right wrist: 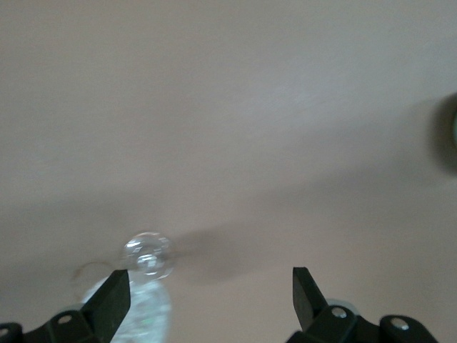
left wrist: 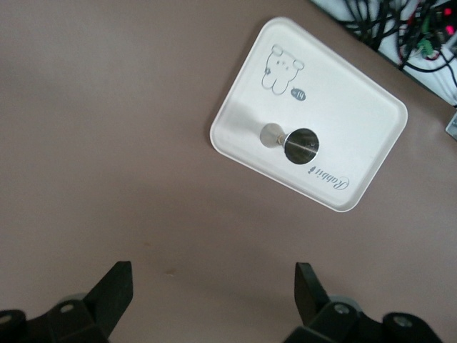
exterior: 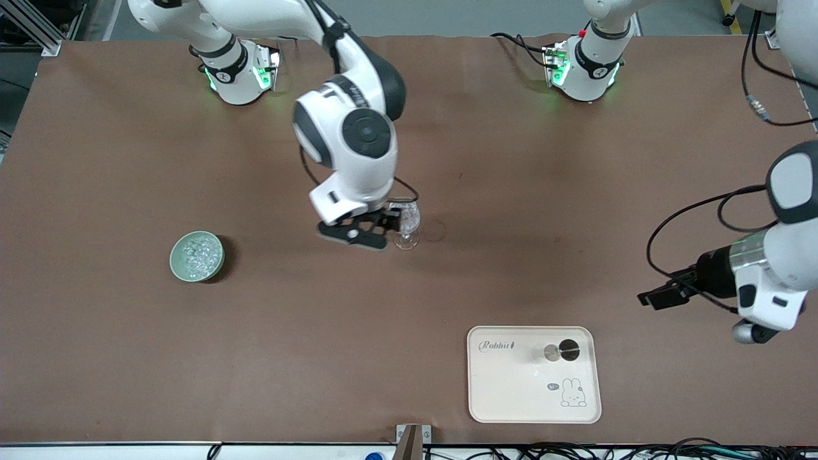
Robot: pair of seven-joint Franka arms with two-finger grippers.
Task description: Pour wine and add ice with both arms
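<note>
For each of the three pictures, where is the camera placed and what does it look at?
Front view: high across the table, facing both arms; shows the right gripper over the glass, bowl of ice, tray.
Left wrist view: on the left arm, looking down at the tray; open left gripper shows.
Right wrist view: looks down at the glass; open fingers show.
The tray and the glass each appear in two views.

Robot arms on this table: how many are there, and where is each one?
2. The right gripper hangs open beside the stemmed glass at mid-table. The left gripper moves, open, through the air over the brown table at its own arm's end, above the white tray.
</note>
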